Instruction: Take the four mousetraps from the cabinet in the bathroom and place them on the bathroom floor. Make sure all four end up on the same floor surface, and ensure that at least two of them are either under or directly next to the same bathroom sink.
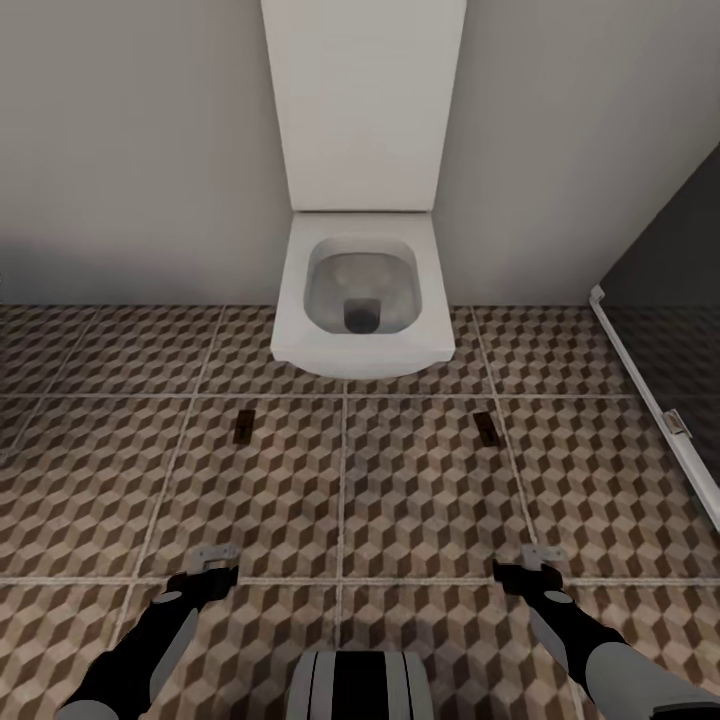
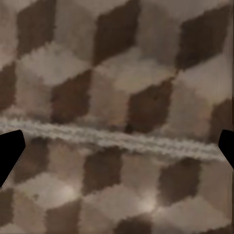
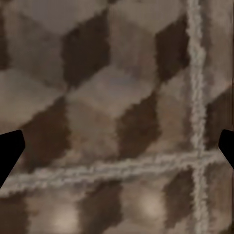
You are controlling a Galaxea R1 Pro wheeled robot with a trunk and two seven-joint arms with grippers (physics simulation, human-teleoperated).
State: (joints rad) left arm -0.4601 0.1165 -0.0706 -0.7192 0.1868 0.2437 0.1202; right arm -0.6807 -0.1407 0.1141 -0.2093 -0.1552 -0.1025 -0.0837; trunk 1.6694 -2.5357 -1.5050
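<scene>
1. Setting: bathroom floor (image 1: 420, 500) of large square tiles printed with brown, tan and cream cubes, pale grout lines, grey wall behind.
2. Nearest: left gripper (image 1: 213, 563) and right gripper (image 1: 530, 563), both low over the tiles. Each wrist view has dark fingertips (image 2: 9, 156) at its far edges with bare tile between, so both pincers are released and empty.
3. Middle distance: two small flat brown wooden mousetraps with dark metal parts, one ahead of the left gripper (image 1: 241, 426), one ahead of the right (image 1: 486, 428), lying flat on the tiles and well apart.
4. Farther: white wall-hung toilet (image 1: 362, 290) with tall white raised lid; glass shower screen at right.
5. Risk, as judged: these traps sit by the toilet, with no sink nearby, so the sink condition may go unmet; driving forward could also run over them.
</scene>
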